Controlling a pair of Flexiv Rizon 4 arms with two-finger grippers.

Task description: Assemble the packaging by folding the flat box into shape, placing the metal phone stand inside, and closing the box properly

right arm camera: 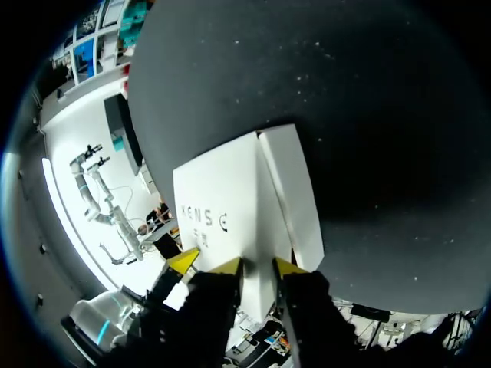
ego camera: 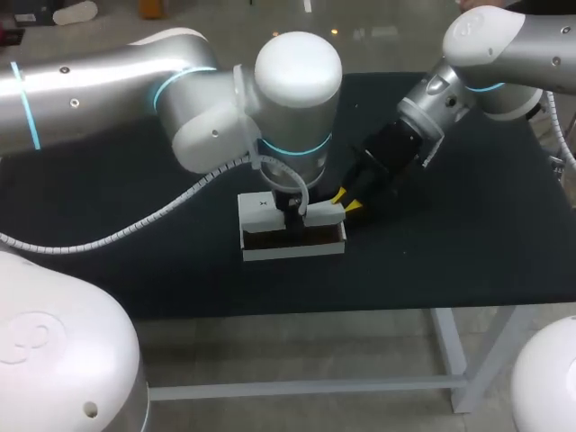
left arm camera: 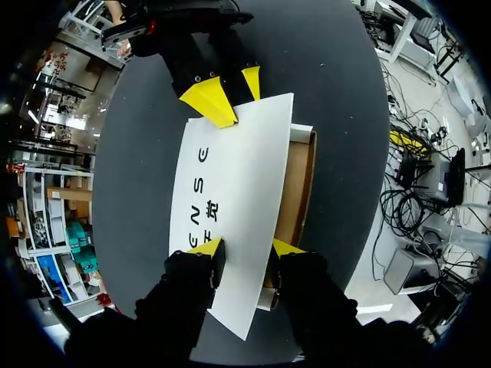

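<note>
Nearest the lens, the bulky silver-white left arm [ego camera: 297, 81] hangs over a black counter [ego camera: 468, 234]. Below it, toward 6 o'clock, sits a shallow white cardboard box [ego camera: 292, 250] with a brown inside, its printed white lid [left arm camera: 230, 176] half lowered. Over the lid's middle the left hand [left arm camera: 247, 247] rests, fingers apart. At the 3 o'clock end the right hand [right arm camera: 255, 267] straddles the lid edge, also spread. No phone stand shows. Uneven pressing would likely crease the lid or skid the box.
</note>
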